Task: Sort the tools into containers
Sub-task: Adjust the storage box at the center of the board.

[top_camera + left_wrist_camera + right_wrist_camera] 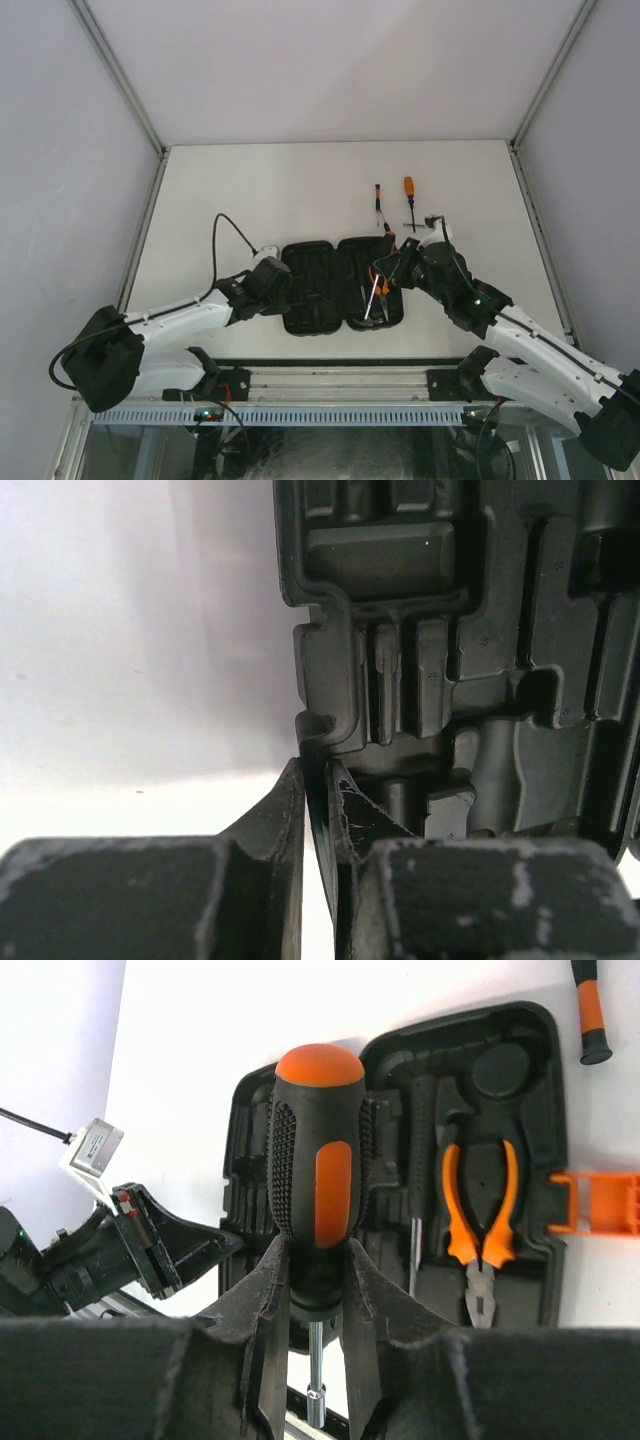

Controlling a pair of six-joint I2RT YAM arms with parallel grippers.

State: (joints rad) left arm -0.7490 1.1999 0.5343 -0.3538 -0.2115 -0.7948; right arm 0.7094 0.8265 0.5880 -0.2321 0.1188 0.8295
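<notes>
The right fingers (262,1310) are gripping the orange-and-black screwdriver (318,1160), axis running twelve-to-six, over the open tool case (500,1070) lying toward twelve o'clock, while the left fingers (270,820) are pinching its nine-o'clock rim.

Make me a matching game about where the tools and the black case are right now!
Things:
1. pliers
2. fat-handled screwdriver
3. left edge of the case
4. orange-handled screwdriver beyond the case

Places:
A. pinched by the left gripper
B. lying on the bare table
C. lying in a slot of the open case
D. clamped in the right gripper

Pairs: 1-C, 2-D, 3-A, 4-B
</notes>
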